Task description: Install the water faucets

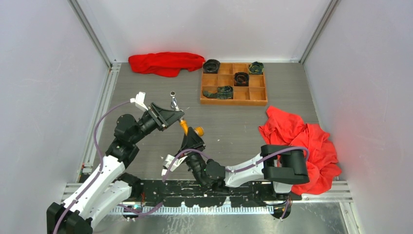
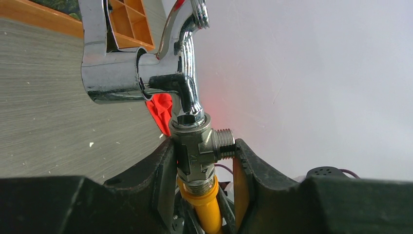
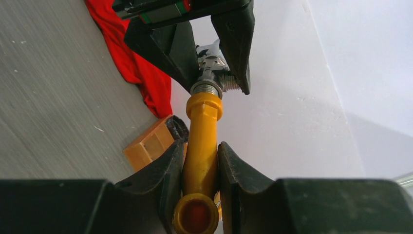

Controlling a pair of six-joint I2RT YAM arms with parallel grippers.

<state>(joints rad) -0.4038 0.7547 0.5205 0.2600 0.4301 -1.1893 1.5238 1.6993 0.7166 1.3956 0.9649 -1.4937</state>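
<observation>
Grey tabletop (image 1: pixel 234 126). Left gripper (image 2: pixel 204 158) clamps the silver faucet (image 2: pixel 187 97), right gripper (image 3: pixel 200 165) the yellow faucet (image 3: pixel 202 129); ends meet, joining looks unfinished.

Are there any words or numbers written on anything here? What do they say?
No words, numbers, labels or signs can be read in any view.
Silver faucet: shiny metal, nothing legible on it.
Yellow faucet: plain, no print.
Wooden tray: no label showing.
</observation>
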